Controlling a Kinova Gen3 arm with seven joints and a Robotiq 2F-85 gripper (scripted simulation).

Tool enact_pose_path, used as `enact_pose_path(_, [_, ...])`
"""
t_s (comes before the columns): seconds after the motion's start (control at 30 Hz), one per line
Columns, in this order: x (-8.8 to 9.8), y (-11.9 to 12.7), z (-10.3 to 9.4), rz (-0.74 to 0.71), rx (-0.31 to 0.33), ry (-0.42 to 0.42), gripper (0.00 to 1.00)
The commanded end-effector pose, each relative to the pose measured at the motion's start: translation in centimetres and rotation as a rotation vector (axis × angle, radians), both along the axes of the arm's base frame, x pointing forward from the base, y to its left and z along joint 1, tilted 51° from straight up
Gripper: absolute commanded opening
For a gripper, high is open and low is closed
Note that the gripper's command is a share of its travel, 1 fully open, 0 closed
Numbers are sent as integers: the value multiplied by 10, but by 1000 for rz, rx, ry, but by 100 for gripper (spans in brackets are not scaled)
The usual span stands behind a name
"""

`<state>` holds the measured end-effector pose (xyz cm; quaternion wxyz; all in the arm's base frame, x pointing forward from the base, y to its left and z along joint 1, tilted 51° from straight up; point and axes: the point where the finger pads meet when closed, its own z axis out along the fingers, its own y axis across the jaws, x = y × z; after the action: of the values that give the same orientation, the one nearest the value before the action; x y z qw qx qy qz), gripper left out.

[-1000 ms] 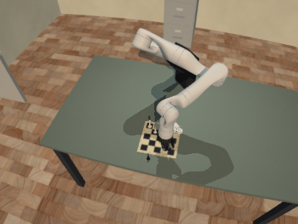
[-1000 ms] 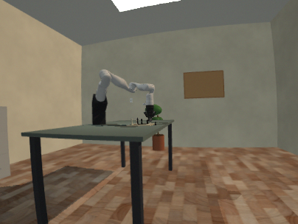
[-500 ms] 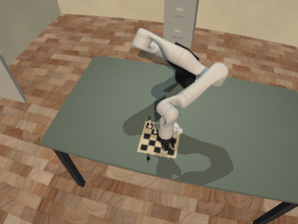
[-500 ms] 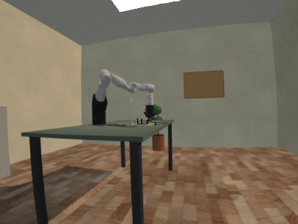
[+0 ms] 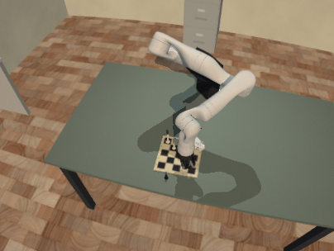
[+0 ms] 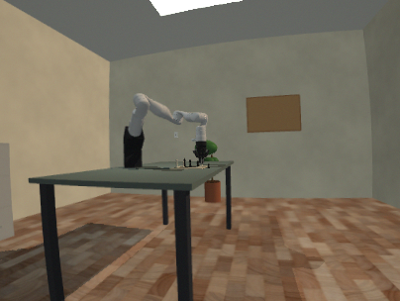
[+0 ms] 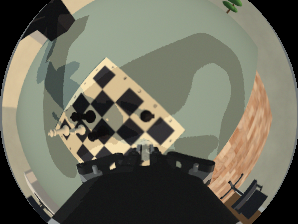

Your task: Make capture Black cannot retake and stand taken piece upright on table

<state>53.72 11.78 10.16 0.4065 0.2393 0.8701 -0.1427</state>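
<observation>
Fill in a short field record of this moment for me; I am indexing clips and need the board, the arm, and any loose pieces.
surface: green table
board: small chessboard near the table's front edge
end effector: low over the board, shut on a pale piece; type unclear
piece off board: dark piece upright on the table by the board's front edge
pieces on board: pale ones at the far side
background: filing cabinet

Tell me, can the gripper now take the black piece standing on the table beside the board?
Probably not yet: the gripper is shut on a white piece over the board, so the black piece must wait.
</observation>
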Motion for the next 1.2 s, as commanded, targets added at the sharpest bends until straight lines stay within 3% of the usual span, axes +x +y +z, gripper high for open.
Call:
enact_pose_path(0.0, [0,1,1,1,1,-1,8])
enact_pose_path(0.07, [0,1,1,1,1,-1,8])
enact_pose_path(0.1, [0,1,1,1,1,-1,16])
enact_pose_path(0.17, [0,1,1,1,1,-1,16])
enact_pose_path(0.2, [0,1,1,1,1,-1,25])
enact_pose_path(0.33, [0,1,1,1,1,-1,25])
enact_pose_path(0.37, [0,1,1,1,1,-1,33])
enact_pose_path(0.43, [0,1,1,1,1,-1,33])
enact_pose_path(0.47, [0,1,1,1,1,-1,41])
enact_pose_path(0.93, [-1,2,2,1,1,-1,41])
enact_pose_path(1.17, [-16,12,16,1,1,-1,41])
